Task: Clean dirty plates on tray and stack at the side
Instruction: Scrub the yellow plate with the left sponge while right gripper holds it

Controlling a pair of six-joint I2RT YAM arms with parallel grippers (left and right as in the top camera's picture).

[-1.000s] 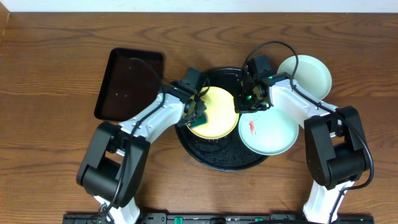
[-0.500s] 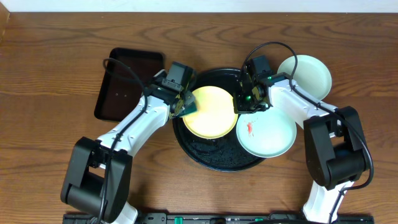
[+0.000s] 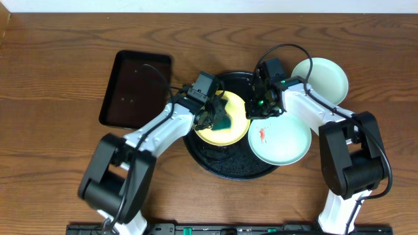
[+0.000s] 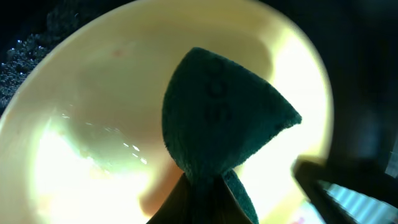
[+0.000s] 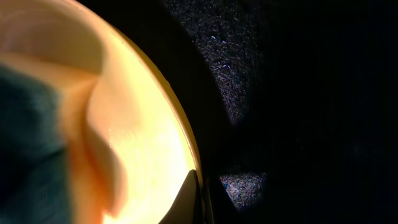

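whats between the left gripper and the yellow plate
A dark green sponge, pinched in the left gripper and seemingly pressed onto the yellow plate. The left wrist view shows it best, and overhead shows it too.

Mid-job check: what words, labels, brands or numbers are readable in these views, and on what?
Only faint letters like "SCO" can be read, on the sponge in the left wrist view.
No print shows on the yellow plate, smeared pale plate, other pale plate, round tray or rectangular tray.
On the black bar at the overhead view's bottom edge, any marking is too small to read.
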